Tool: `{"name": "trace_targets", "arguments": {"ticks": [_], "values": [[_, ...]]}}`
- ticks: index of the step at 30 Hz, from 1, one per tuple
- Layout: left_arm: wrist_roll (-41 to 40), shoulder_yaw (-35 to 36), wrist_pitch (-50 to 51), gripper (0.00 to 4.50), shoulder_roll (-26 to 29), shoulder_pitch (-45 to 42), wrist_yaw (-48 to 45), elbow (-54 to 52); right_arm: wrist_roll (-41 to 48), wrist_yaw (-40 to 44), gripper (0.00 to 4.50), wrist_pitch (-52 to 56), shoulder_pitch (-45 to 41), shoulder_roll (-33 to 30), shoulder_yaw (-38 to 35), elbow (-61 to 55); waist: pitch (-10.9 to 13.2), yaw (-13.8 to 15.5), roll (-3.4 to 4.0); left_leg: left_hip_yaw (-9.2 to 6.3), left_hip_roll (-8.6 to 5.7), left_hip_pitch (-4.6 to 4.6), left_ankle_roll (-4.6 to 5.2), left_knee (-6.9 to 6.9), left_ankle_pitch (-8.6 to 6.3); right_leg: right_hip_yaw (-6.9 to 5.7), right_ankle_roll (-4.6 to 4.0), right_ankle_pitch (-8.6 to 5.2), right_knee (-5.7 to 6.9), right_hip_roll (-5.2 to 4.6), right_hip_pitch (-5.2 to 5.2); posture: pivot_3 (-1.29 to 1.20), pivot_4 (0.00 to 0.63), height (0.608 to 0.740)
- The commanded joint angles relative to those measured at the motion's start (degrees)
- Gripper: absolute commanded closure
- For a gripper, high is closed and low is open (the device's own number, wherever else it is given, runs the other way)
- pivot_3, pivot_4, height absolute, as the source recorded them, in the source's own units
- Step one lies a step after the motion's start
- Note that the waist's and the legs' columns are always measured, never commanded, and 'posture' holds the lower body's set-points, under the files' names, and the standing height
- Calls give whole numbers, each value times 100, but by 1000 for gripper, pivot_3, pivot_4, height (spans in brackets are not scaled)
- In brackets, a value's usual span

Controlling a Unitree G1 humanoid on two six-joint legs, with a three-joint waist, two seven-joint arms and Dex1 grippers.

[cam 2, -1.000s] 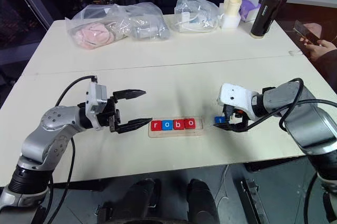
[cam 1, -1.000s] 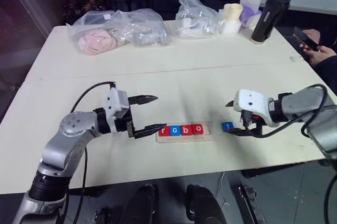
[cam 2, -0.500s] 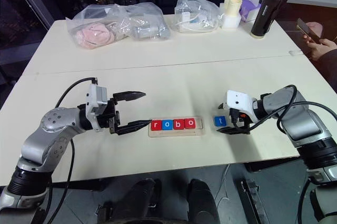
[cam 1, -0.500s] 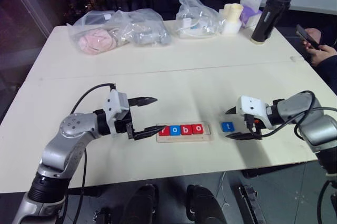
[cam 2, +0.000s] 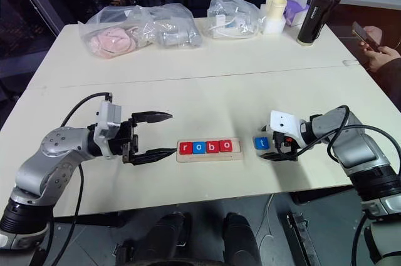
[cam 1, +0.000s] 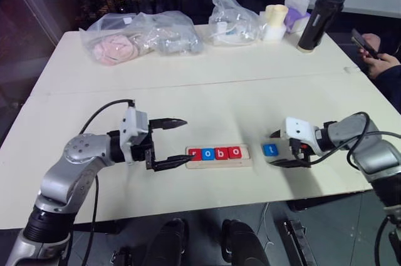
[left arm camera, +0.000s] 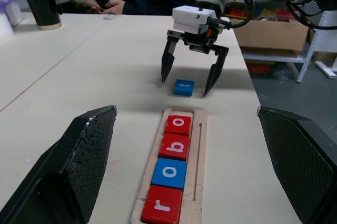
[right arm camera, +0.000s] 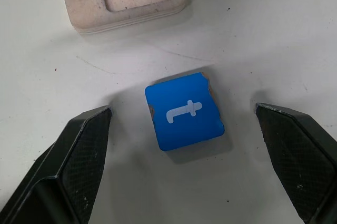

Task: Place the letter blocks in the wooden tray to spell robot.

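Note:
The wooden tray [cam 1: 245, 154] lies near the table's front edge. In its groove sit a red r [left arm camera: 162, 205], a blue o [left arm camera: 171, 173], a red b [left arm camera: 175, 146] and a red o [left arm camera: 179, 124]. A blue t block [right arm camera: 184, 110] lies flat on the table just right of the tray's empty end. My right gripper [cam 1: 271, 149] is low over it, open, one finger on each side with a gap to the block on both. My left gripper [cam 1: 188, 141] hovers open and level just left of the tray, holding nothing.
Clear plastic bags [cam 1: 141, 35] with soft items, a white cup [cam 1: 276, 20] and a black bottle [cam 1: 318, 20] stand along the far edge. A person's hand with a phone [cam 1: 371, 50] is at the right. The table's front edge [cam 1: 207, 206] runs close below the tray.
My right gripper has sunk lower around the blue t block. The left gripper has stayed put.

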Motion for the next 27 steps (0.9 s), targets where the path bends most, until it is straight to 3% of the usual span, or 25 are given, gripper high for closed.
{"name": "trace_targets", "arguments": {"ticks": [1,5,15,27], "values": [[-78,155,-31,0,39,-65,-16,-100,-48,-17,1400,-84,-95,84,-49,99,0,-1,0,0,0,0,0,1,0,0,0,0,0,0,0,0,150,740],[-20,154,-75,0,28,-61,1,-68,-21,37,3372,-61,-131,139,-92,94,0,-3,0,0,1,2,0,6,0,1,-4,5,1,0,2,0,150,740],[44,144,-122,0,-12,-34,48,-60,200,163,3369,770,-326,209,-32,-1182,0,0,1,-1,3,1,0,6,0,3,-4,7,3,2,-1,0,150,740],[87,125,-125,0,-73,-19,153,-106,38,0,3369,982,-344,482,363,-1329,0,-1,0,-2,1,-1,0,9,0,2,-4,7,5,1,-1,0,150,740]]}}
